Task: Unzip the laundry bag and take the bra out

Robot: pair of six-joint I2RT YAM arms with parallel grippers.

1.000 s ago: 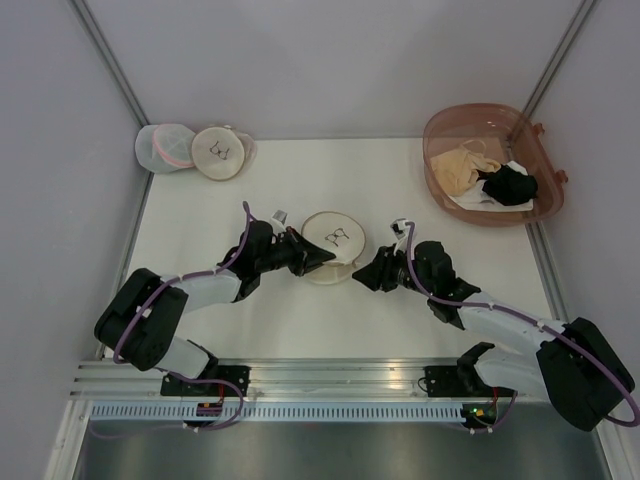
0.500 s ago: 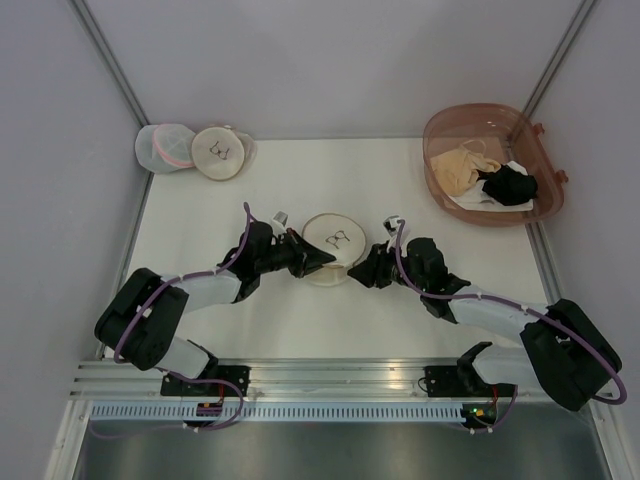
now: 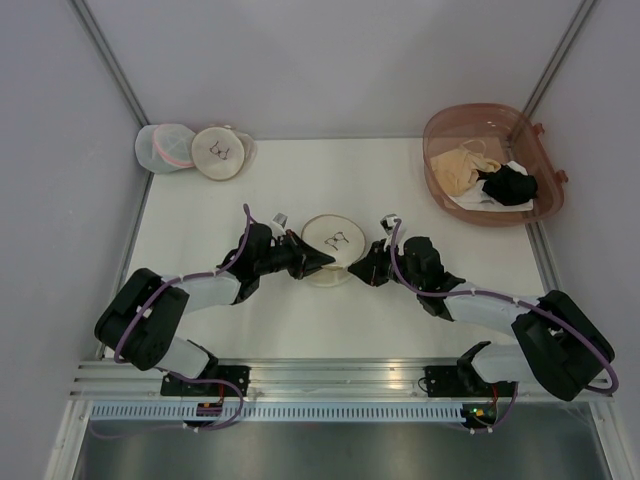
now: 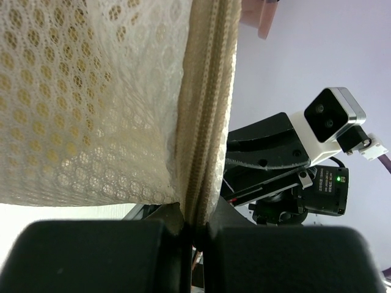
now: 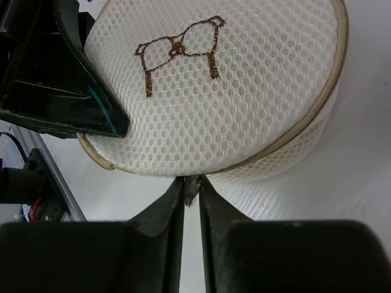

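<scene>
The laundry bag (image 3: 335, 232) is a round cream mesh disc with a small bra drawing, lying mid-table between both arms. My left gripper (image 3: 322, 262) is shut on its zipped rim; in the left wrist view the zipper seam (image 4: 204, 122) runs down into the left gripper (image 4: 194, 232). My right gripper (image 3: 360, 268) reaches the bag from the right. In the right wrist view the right gripper (image 5: 191, 186) pinches a small dark zipper pull (image 5: 192, 194) under the bag's (image 5: 232, 91) edge. The bra is hidden inside the bag.
A second beige mesh bag (image 3: 220, 152) and a white mesh bag with pink trim (image 3: 165, 147) lie at the back left. A translucent pink basin (image 3: 430, 170) at the back right holds a beige garment (image 3: 462, 165) and a black garment (image 3: 508, 185).
My right gripper has moved left up to the bag's edge and narrowed its jaws onto the zipper pull. The left gripper has kept its hold on the rim.
</scene>
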